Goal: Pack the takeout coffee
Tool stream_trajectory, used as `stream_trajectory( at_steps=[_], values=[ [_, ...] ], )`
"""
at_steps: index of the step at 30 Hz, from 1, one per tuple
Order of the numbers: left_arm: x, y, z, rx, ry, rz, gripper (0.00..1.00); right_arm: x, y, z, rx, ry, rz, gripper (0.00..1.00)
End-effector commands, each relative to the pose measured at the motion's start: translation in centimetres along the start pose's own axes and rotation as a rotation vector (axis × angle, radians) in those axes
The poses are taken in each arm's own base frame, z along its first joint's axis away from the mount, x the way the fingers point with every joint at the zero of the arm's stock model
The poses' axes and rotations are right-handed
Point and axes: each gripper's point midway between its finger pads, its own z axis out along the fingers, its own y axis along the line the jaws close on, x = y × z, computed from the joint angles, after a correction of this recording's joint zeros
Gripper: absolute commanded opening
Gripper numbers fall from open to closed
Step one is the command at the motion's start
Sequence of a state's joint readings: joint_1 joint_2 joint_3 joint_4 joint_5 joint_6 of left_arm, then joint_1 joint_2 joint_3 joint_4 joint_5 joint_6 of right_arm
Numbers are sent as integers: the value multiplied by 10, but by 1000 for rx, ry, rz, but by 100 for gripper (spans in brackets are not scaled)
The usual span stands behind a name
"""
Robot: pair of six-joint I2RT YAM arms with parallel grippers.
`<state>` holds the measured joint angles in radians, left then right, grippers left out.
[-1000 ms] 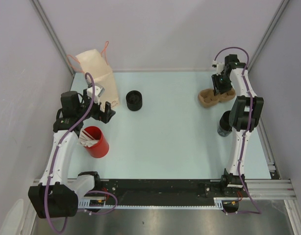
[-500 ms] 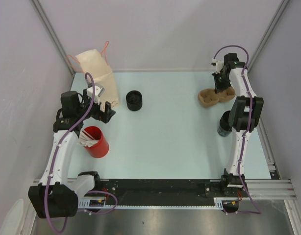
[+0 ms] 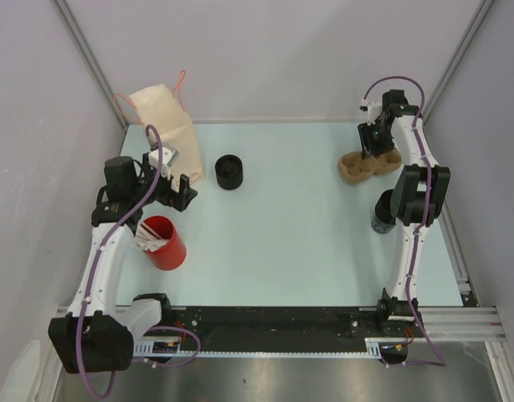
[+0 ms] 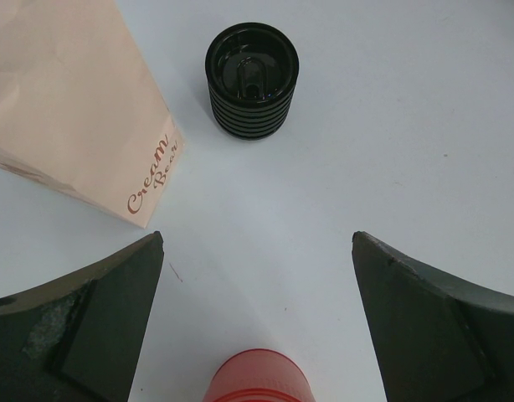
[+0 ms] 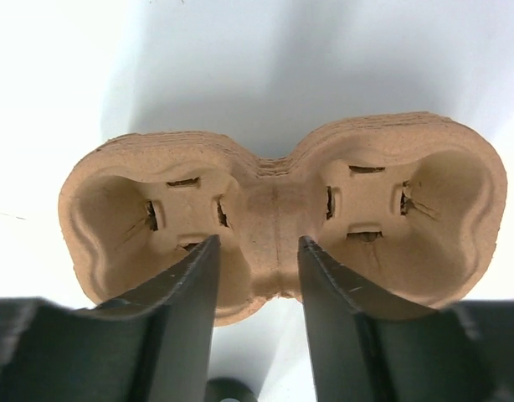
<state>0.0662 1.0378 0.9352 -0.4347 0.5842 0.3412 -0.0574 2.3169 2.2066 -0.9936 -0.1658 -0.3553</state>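
Observation:
A brown two-well cardboard cup carrier (image 3: 361,166) (image 5: 274,201) lies at the back right. My right gripper (image 3: 372,144) (image 5: 259,244) hovers over it, open, one finger over each well and the centre bridge between them. A black lidded coffee cup (image 3: 229,172) (image 4: 252,79) stands at the back left, next to a beige paper bag (image 3: 163,127) (image 4: 73,109). My left gripper (image 3: 178,181) (image 4: 257,239) is wide open and holds nothing, level above the table, facing that cup. A second dark cup (image 3: 381,218) (image 5: 228,390) stands by the right arm, partly hidden.
A red cup (image 3: 165,244) (image 4: 257,381) with white sticks and packets stands near the left arm, below the left gripper. Grey walls and metal frame posts close in the table at the back and both sides.
The right gripper's jaws closed over the carrier's middle half a second ago and now stand apart again. The carrier has not moved. The left arm is still.

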Motion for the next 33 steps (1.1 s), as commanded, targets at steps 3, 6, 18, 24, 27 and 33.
stream_trajectory(
  at_steps=[3,6,18,24,27,33],
  values=[
    [-8,-2,-1,20,-40,25,99,-10,-5,-21,24,-33,-81,56],
    [-8,-2,-1,20,-40,25,99,-5,-8,-15,26,-13,-104,58],
    [-6,-1,0,20,-34,23,99,6,-10,-5,7,17,-149,54],
    [-6,-2,1,22,-33,22,99,10,-10,-1,-2,28,-163,57],
    [-6,-2,0,22,-35,21,99,11,-12,1,5,34,-162,56],
    [-6,-2,1,22,-33,24,99,16,-15,7,5,46,-159,55]
  ],
)
